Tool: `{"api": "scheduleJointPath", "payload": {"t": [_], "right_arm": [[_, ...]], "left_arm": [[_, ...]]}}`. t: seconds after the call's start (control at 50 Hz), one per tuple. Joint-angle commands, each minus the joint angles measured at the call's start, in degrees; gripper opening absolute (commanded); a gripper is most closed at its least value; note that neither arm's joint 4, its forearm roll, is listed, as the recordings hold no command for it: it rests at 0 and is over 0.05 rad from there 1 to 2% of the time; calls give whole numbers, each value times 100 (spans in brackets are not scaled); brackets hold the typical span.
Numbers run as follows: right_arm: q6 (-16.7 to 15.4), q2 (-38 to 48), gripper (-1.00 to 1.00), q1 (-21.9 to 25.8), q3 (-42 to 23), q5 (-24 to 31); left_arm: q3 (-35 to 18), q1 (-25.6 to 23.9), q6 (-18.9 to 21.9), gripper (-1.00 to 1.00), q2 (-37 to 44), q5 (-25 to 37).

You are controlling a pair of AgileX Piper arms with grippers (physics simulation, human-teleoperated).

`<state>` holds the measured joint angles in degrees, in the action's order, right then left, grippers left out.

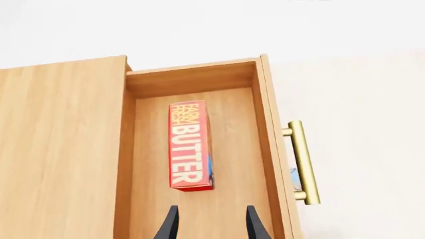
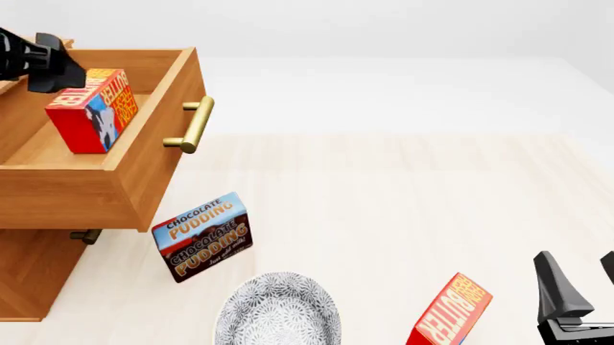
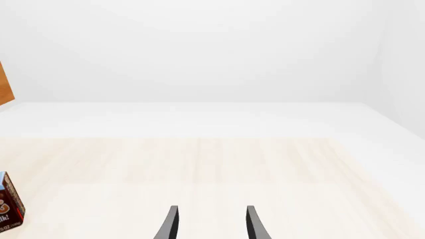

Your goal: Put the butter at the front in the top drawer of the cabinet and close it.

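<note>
One butter carton (image 1: 191, 145) lies in the open top drawer (image 1: 262, 149) of the cabinet (image 1: 59, 149), red with a blue cow side (image 2: 93, 110). My left gripper (image 1: 211, 224) hovers open just above it, not touching; in the front view the left gripper (image 2: 43, 65) sits over the drawer (image 2: 115, 187). A second butter carton (image 2: 451, 315) stands on the table near its front edge. My right gripper (image 2: 582, 279) is open just right of that carton, holding nothing, and in the right wrist view the right gripper (image 3: 211, 224) faces bare table.
The drawer's brass handle (image 2: 197, 123) juts toward the table's middle. The lower drawer handle (image 2: 85, 235) shows under the open drawer. A chocolate pudding box (image 2: 201, 236) stands beside the cabinet (image 2: 29, 280). A patterned grey bowl (image 2: 278, 313) sits at the front.
</note>
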<state>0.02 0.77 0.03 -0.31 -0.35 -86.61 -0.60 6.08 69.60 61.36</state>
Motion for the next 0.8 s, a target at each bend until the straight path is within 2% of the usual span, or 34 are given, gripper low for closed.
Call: {"api": "scheduleJointPath", "payload": {"t": [0.02,0.22,0.32,0.52,0.8], "right_arm": [[0,-18,100,-1,5,11],[0,-18,100,-1,5,11],[0,-18,100,-1,5,11],[0,-18,100,-1,5,11],[0,-18,100,-1,5,11]], "left_arm": [[-140,-282,61,100,-55,76],[-557,-677,247,100,15,174],[-513,-848,269,100,54,82],[-662,-1526,140,100,355,-183],[-1034,-2151,139,100,734,-390]]}}
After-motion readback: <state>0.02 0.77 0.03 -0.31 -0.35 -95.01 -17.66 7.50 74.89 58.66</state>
